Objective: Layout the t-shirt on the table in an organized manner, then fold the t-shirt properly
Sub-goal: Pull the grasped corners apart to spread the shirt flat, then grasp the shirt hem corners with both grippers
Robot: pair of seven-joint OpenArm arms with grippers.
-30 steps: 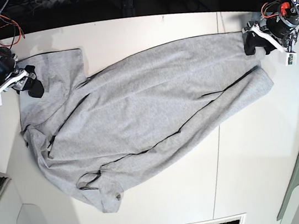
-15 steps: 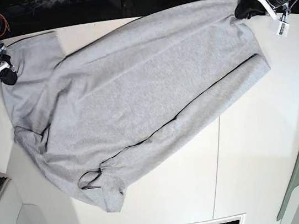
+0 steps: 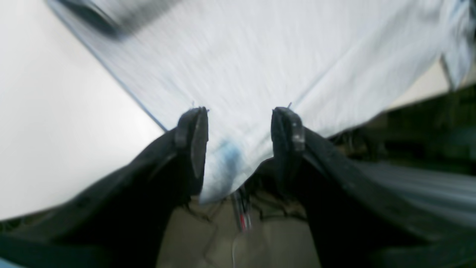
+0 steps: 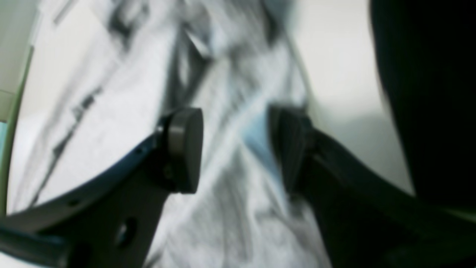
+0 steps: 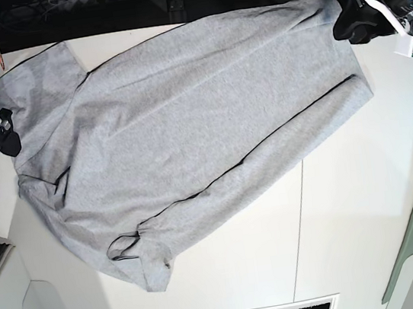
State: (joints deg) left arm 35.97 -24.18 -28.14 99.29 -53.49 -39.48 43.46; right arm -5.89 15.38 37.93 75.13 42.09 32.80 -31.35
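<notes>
step: layout, shirt (image 5: 186, 119) stretched on counter (image 5: 352, 203) | left tool (image 3: 238, 123), right tool (image 4: 238, 145): jaws apart, cloth between, ungripped | next: re-grip, flatten creases

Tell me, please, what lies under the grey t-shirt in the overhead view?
The t-shirt lies spread on the white table, whose bare top shows around it. A thin seam line runs down the table and vanishes under the shirt's lower edge. Anything else beneath the cloth is covered.

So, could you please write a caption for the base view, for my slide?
Grey t-shirt spread diagonally across the white table, both grippers at its far corners.
</notes>
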